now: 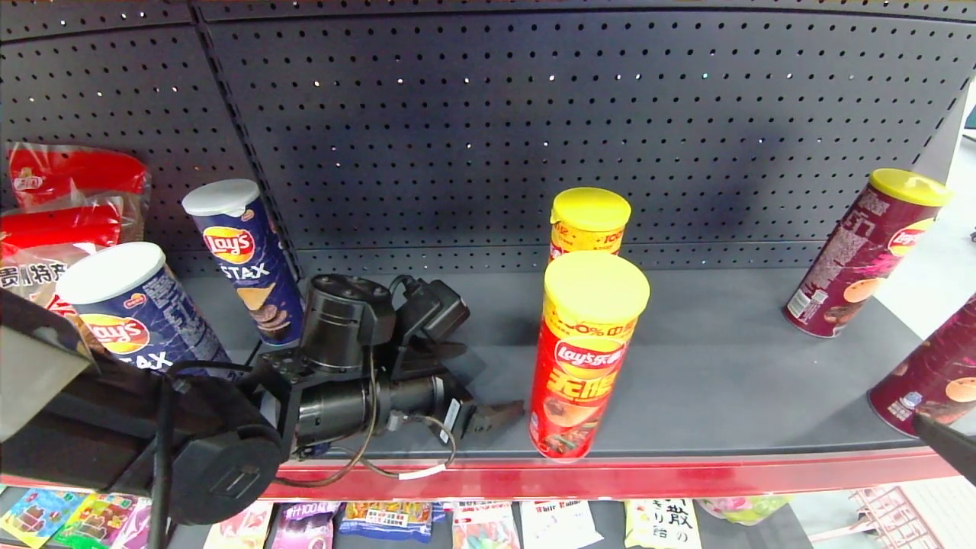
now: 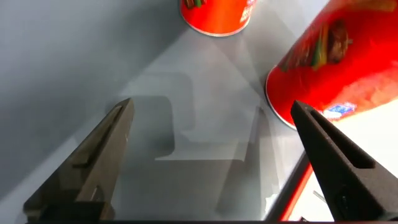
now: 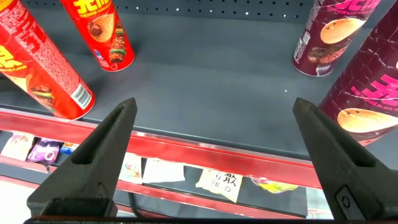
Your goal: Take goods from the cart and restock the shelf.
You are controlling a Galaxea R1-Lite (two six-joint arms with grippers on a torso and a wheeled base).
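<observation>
Two red chip cans with yellow lids stand mid-shelf, one at the front (image 1: 585,358) and one behind it (image 1: 589,221). My left gripper (image 1: 476,381) lies low over the grey shelf board (image 1: 709,381), just left of the front red can. It is open and holds nothing. In the left wrist view that gripper (image 2: 211,106) points at the front can (image 2: 336,56) and the rear can (image 2: 216,15). My right gripper (image 3: 214,102) is open and empty in front of the shelf's red edge (image 3: 205,152), between the red cans (image 3: 37,68) and two maroon cans (image 3: 333,34).
Two blue chip cans (image 1: 244,259) (image 1: 137,313) and red snack bags (image 1: 61,198) stand at the shelf's left. Maroon cans (image 1: 865,255) (image 1: 930,374) occupy the right. A perforated back panel (image 1: 488,137) closes the shelf. Snack packets (image 1: 473,522) hang on the level below.
</observation>
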